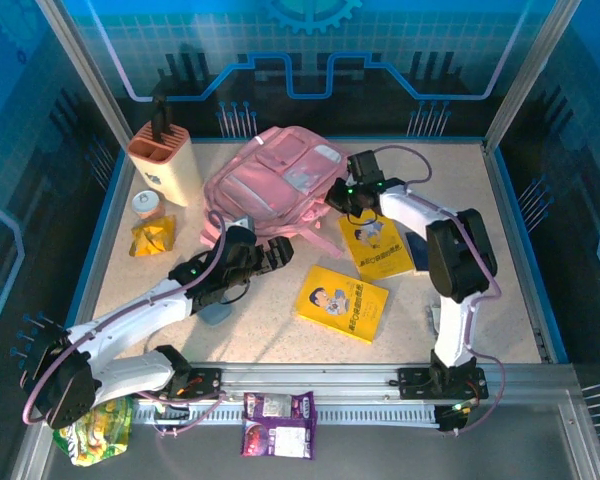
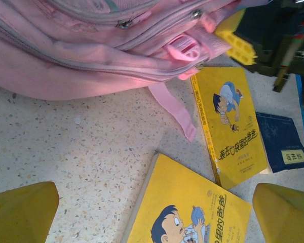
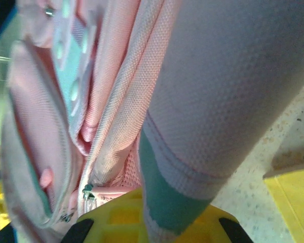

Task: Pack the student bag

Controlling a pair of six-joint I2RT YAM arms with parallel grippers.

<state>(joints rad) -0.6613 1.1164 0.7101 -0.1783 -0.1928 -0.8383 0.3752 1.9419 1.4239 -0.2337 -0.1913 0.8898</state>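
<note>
The student bag point(image 1: 265, 175) is a soft pink backpack lying at the back middle of the table. My right gripper point(image 1: 343, 200) is at its right edge and is shut on a pink bag strap with a teal band point(image 3: 164, 202), which runs between the yellow fingers point(image 3: 116, 217). My left gripper point(image 1: 280, 250) hovers just in front of the bag, open with nothing in it; its yellow fingers point(image 2: 20, 212) stand wide apart over the corner of a yellow book point(image 2: 192, 212). The bag's zips and a loose strap point(image 2: 175, 109) lie ahead of it.
A second yellow book point(image 1: 377, 245) and a dark blue book point(image 1: 417, 250) lie right of the bag, under the right arm. A peach holder point(image 1: 160, 160), a small jar point(image 1: 148, 205) and a yellow packet point(image 1: 152, 238) stand at back left. Snack packets point(image 1: 278, 422) lie before the rail.
</note>
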